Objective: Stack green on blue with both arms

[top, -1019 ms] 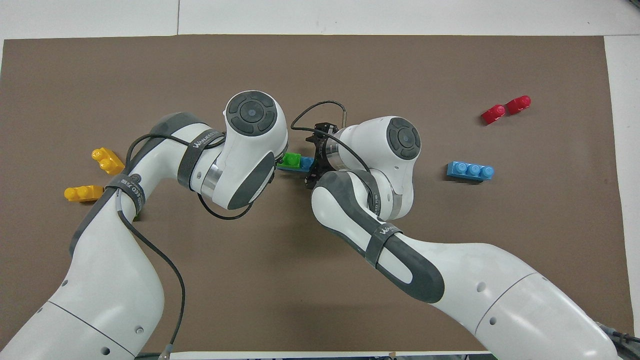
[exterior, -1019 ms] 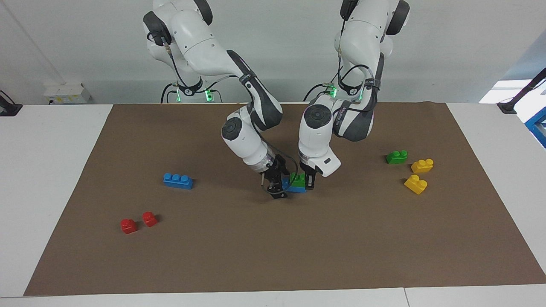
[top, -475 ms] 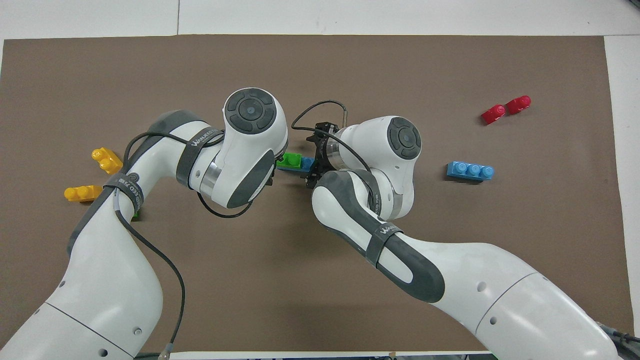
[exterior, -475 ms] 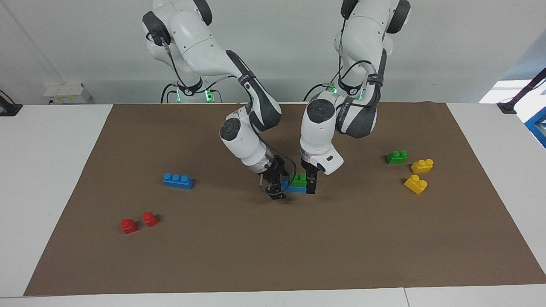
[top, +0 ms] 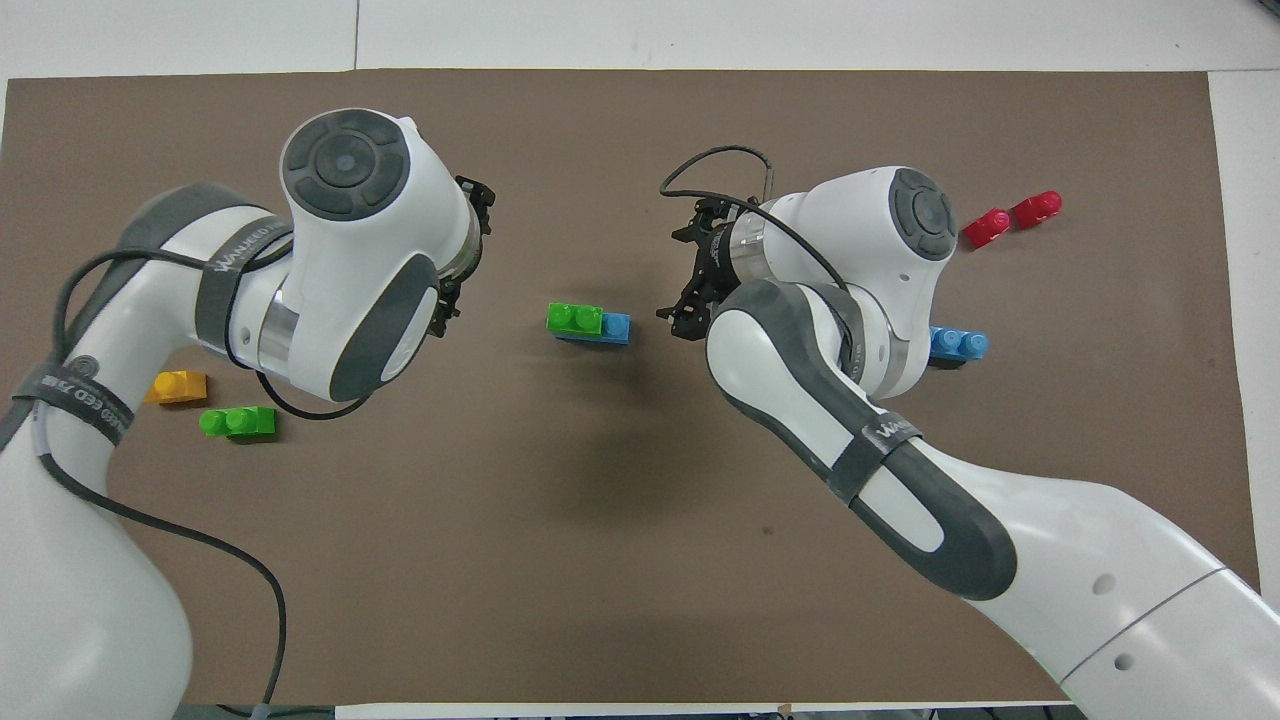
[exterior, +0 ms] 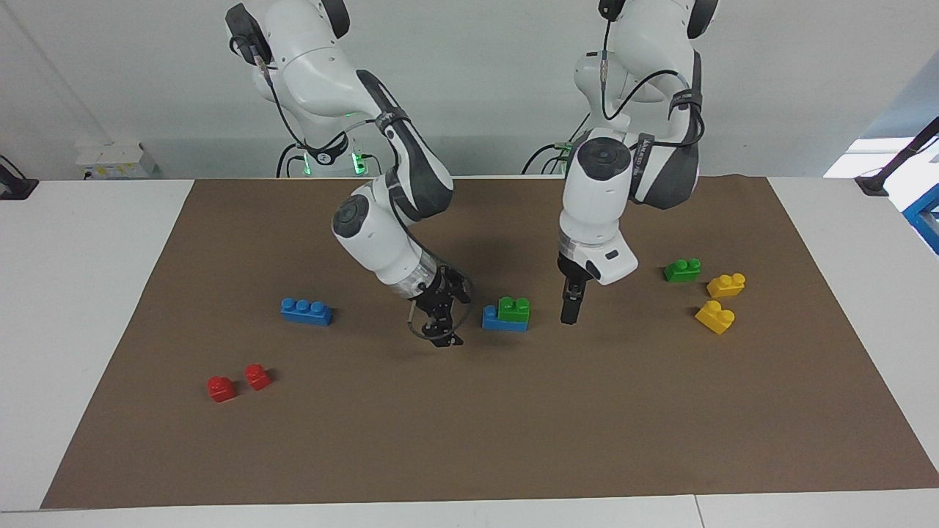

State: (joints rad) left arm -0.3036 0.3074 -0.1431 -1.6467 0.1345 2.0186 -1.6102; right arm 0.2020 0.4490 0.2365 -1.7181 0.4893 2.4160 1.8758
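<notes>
A green two-stud brick (exterior: 513,307) sits on a blue three-stud brick (exterior: 496,320) in the middle of the brown mat, leaving one blue stud bare toward the right arm's end. The stack also shows in the overhead view, green (top: 574,318) on blue (top: 616,327). My left gripper (exterior: 570,314) hangs open and empty well above the mat, beside the stack toward the left arm's end. My right gripper (exterior: 442,336) is open and empty, low beside the stack toward the right arm's end. Neither touches the stack.
A second green brick (exterior: 682,270) and two yellow bricks (exterior: 726,284) (exterior: 715,317) lie toward the left arm's end. A second blue brick (exterior: 306,311) and two red bricks (exterior: 221,389) (exterior: 257,376) lie toward the right arm's end.
Both grippers have let go of the stacked bricks and drawn apart, each toward its own end of the table, rising a little. The green-on-blue stack stays in place.
</notes>
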